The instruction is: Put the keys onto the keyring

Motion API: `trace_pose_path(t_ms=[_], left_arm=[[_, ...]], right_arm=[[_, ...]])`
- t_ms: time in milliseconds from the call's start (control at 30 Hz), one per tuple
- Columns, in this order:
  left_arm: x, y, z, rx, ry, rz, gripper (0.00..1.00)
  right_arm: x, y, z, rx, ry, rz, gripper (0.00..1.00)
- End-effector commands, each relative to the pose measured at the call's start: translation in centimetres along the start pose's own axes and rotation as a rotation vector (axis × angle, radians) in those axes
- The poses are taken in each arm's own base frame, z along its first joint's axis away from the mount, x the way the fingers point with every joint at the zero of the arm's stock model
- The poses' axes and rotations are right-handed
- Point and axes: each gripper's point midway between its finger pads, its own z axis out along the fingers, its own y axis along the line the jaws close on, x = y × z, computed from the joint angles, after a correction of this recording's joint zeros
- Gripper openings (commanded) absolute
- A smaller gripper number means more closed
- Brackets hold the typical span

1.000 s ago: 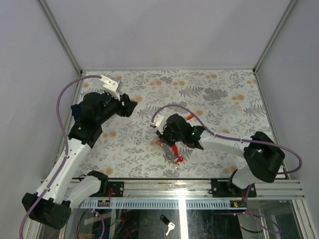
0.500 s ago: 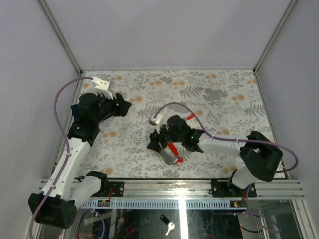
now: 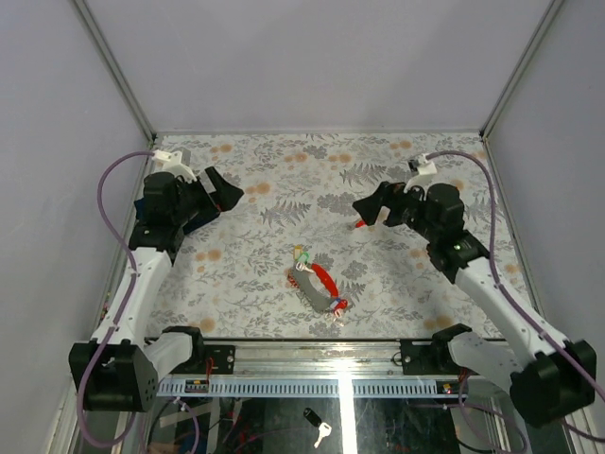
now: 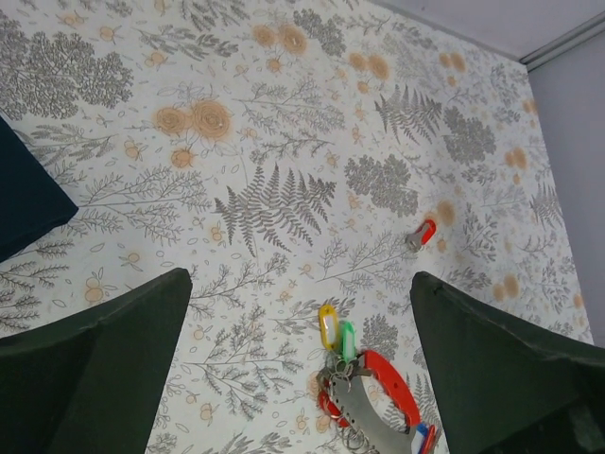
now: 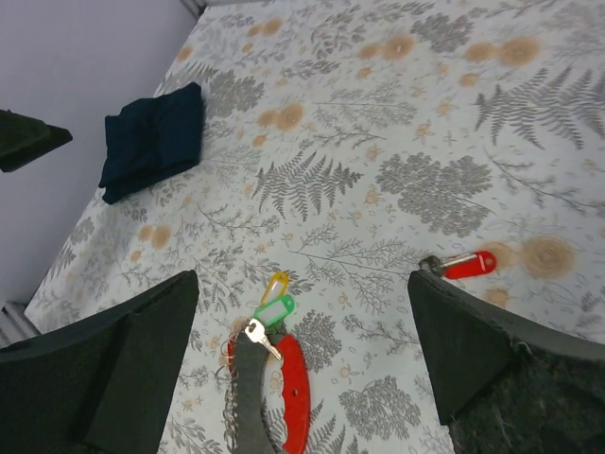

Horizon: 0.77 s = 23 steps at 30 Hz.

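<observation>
The left end effector [image 3: 216, 199] is hovering with its fingers spread wide and gripping nothing, over the far left of the floral tabletop [image 3: 425, 161]. The right end effector [image 3: 374, 205] is likewise gaping empty above the far right side. Just beside it, a red-tagged key [image 3: 360, 223] is lying alone on the tabletop. Between the two arms, nearer the front edge, the keyring [image 3: 319, 288] is resting flat, its grey fob [image 5: 248, 402] lying against the red strap loop [image 5: 291, 397]. A yellow-tagged key [image 5: 275, 286] and a green-tagged key [image 5: 274, 309] are fanning out from the ring end. A dark blue folded cloth [image 5: 156, 140] is sitting at the left edge.
</observation>
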Motion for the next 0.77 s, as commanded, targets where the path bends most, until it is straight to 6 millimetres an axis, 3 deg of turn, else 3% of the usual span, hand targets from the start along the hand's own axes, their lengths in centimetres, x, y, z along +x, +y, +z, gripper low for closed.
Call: trace_pose_path(t_ms=[0,167,267,500,733], left_arm=[[-2.5,-2.0,-1.0,0.043,-0.114,0.035,1.0],[-1.5,-2.6,-3.1,0.007,-0.169,0.166,1.0],[-1.7,-2.4,-5.0,-0.01,-0.245,0.181,1.0],[-1.9,-0.2,-7.2,-0.139,-0.335,0.147,1.0],[-2.0,0.3,-7.5,-0.166,-0.336,0.173,1.0]], right_arm=[[-2.3,-1.9,-4.9,0.2,-0.079,-0.05,0.99],[-3.9,-2.9,-11.5,0.352,-0.148,-0.2,0.99],[-4.4,-2.6,-13.7,0.366,-0.218,-0.224,0.99],[-2.9,-3.8,-13.5,0.383,-0.261,-0.176,0.99],[-2.6,-4.3,-12.8,0.399,-0.241,-0.166,0.99]])
